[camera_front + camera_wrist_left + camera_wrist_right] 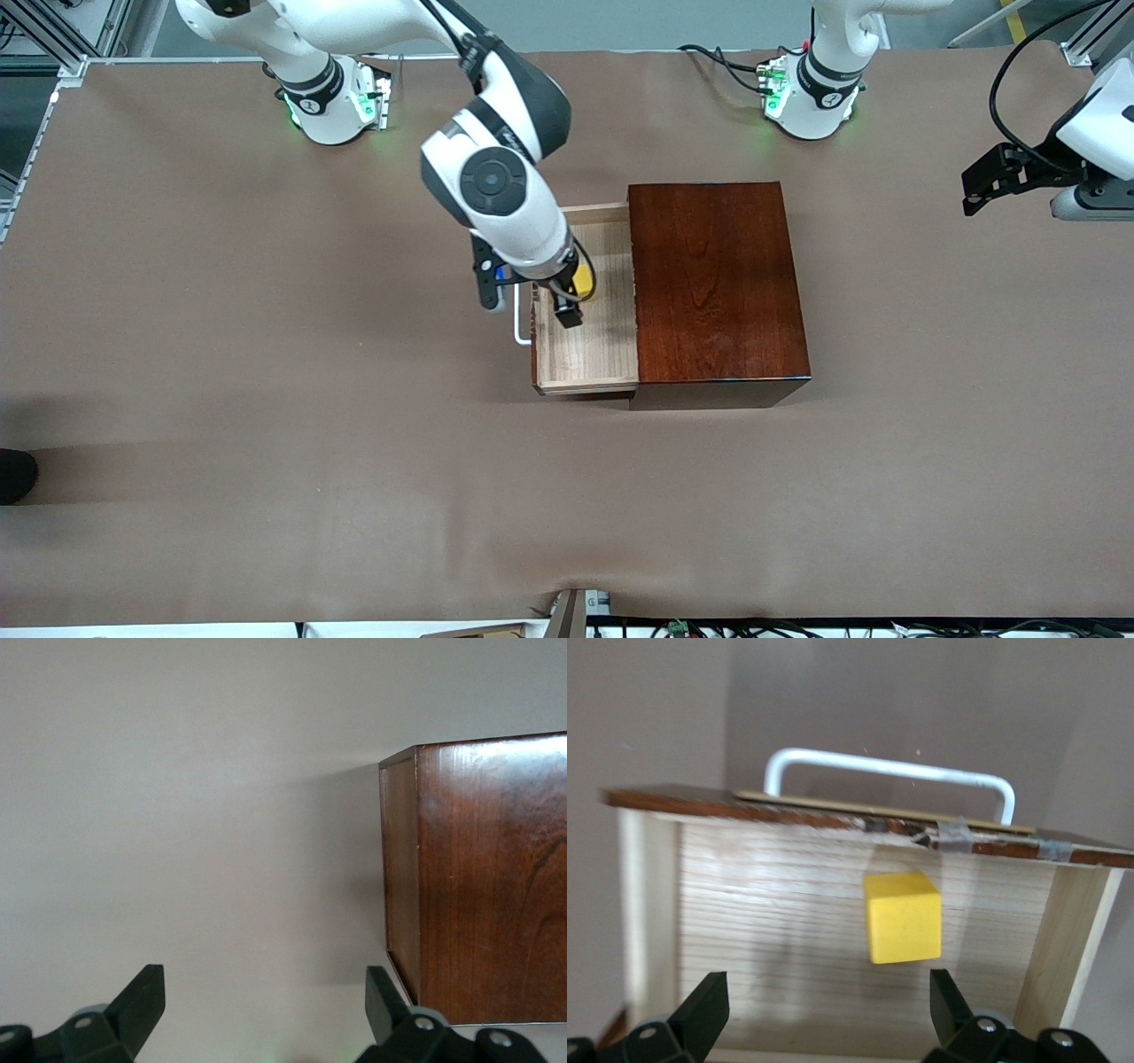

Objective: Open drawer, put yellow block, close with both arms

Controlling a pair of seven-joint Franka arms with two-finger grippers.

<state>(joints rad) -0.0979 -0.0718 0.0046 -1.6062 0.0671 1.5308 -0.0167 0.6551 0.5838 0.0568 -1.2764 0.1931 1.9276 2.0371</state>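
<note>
The drawer of the dark reddish-brown box stands pulled out toward the right arm's end of the table, its white handle outermost. The yellow block is inside the drawer, over its light wood floor. My right gripper hangs open just above the drawer. In the right wrist view the block sits apart from both fingers, between the gripper and the handle. My left gripper waits open in the air at the left arm's end of the table, with nothing between its fingers.
The box shows its closed back corner in the left wrist view. Brown table covering spreads all around the box. A dark object lies at the table edge at the right arm's end.
</note>
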